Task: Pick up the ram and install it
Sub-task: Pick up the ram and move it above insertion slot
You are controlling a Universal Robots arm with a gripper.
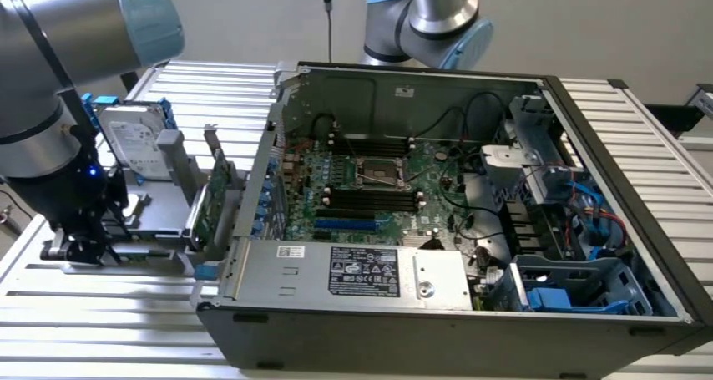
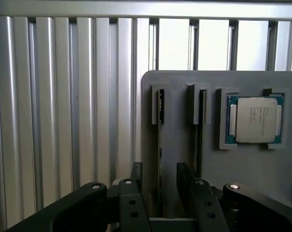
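Black fingers (image 2: pixel 136 175) of the gripper (image 2: pixel 160 181) stand wide astride the ram (image 2: pixel 160 106) in its gray holder (image 2: pixel 242 169); closing squarely and centred should keep it upright.

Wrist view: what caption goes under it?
Open gripper straddles the ram standing on edge in a gray holder, processor chip alongside.

Wide-spread hand (image 2: pixel 160 171) astride the ram (image 2: pixel 159 130)
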